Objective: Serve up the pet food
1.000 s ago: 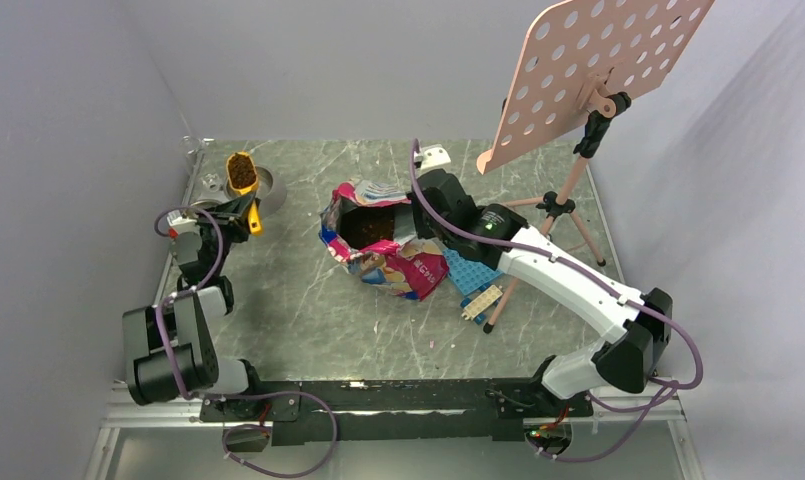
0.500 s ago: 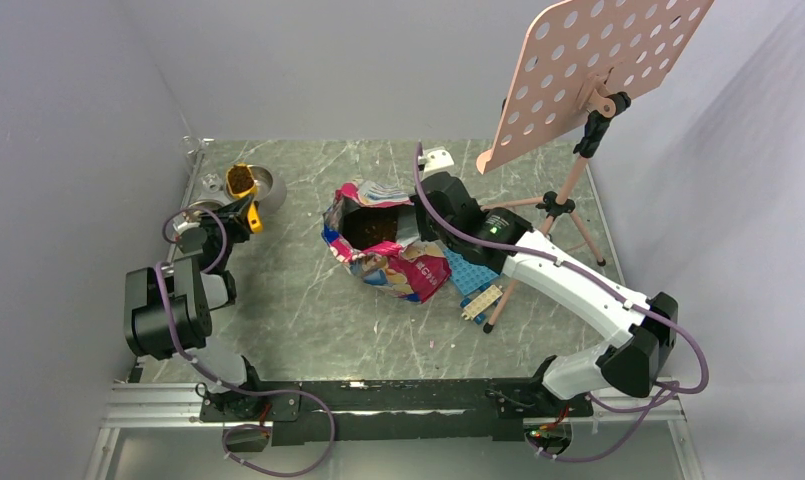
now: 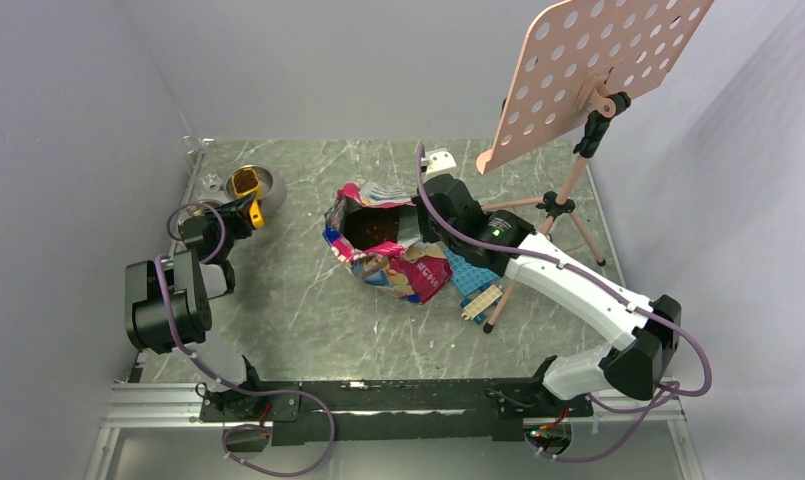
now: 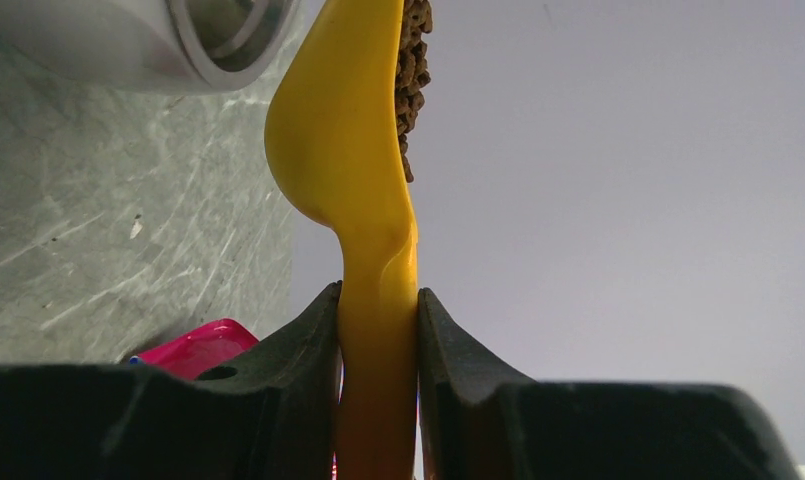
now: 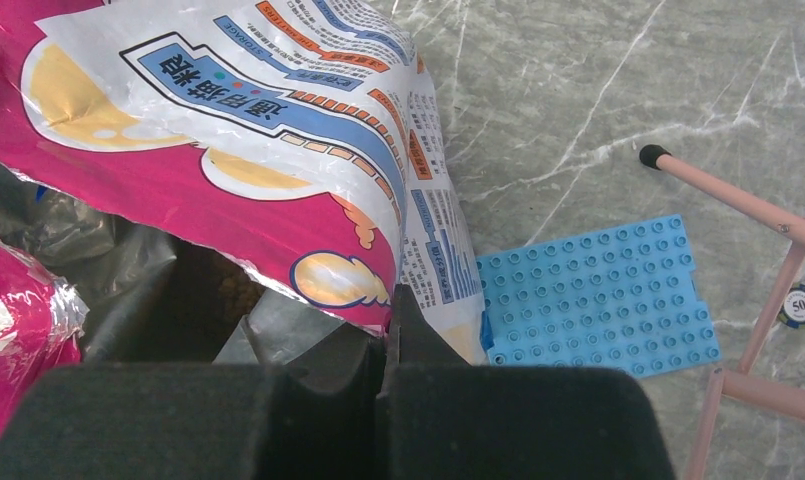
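Observation:
My left gripper point(image 3: 240, 214) is shut on the handle of the orange-yellow scoop point(image 3: 248, 190), which is held about level, still full, over the far steel bowl point(image 3: 269, 182). In the left wrist view the gripper point(image 4: 378, 320) clamps the scoop point(image 4: 348, 150), seen from the side. Dark-brown pet food point(image 4: 414, 60) lies heaped in it, on the side away from the bowl. The pink pouch point(image 3: 388, 255) lies open mid-table with kibble point(image 3: 376, 230) inside. My right gripper point(image 3: 418, 222) is shut on the pouch's torn edge point(image 5: 228, 150), pinched at the fingertips point(image 5: 388, 335).
A pink perforated music stand point(image 3: 598, 70) on tripod legs point(image 3: 538, 250) stands at the back right; one leg point(image 5: 738, 200) shows in the right wrist view. A blue studded baseplate point(image 5: 598, 295) and a beige brick point(image 3: 481, 302) lie beside the pouch. The white piece behind is part of my right gripper.
My left gripper has lowered the scoop toward the bowl, still about level and full. The right arm still holds the pouch and has barely moved.

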`<act>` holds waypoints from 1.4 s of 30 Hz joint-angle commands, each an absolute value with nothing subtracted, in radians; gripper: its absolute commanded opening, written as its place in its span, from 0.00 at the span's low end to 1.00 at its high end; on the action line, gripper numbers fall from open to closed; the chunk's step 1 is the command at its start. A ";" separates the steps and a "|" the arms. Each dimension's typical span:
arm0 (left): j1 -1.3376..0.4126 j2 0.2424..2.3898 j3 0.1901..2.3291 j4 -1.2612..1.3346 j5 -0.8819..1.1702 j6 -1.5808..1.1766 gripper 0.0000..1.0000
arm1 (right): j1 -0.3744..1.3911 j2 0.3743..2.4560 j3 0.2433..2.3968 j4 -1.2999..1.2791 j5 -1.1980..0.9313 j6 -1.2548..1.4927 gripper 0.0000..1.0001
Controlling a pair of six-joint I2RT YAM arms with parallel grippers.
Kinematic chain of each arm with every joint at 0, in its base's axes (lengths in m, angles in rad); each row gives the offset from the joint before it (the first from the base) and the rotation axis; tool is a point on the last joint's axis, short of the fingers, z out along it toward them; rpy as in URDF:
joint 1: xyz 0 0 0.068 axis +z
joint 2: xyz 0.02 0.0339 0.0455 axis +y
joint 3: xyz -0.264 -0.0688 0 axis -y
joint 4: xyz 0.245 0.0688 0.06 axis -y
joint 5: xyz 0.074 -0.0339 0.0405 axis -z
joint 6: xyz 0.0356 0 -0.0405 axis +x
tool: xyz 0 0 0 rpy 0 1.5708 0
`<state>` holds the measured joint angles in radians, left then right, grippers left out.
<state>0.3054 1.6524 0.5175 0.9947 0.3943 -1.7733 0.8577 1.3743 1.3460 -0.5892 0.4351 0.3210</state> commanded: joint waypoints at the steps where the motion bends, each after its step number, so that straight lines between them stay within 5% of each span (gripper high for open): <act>1: 0.293 1.624 0.581 0.871 0.383 -1.772 0.00 | 0.852 1.302 1.350 -0.609 0.460 0.300 0.00; 42: 0.310 1.674 1.226 -0.388 0.517 -1.933 0.00 | 0.851 1.275 1.336 -0.612 0.483 0.316 0.00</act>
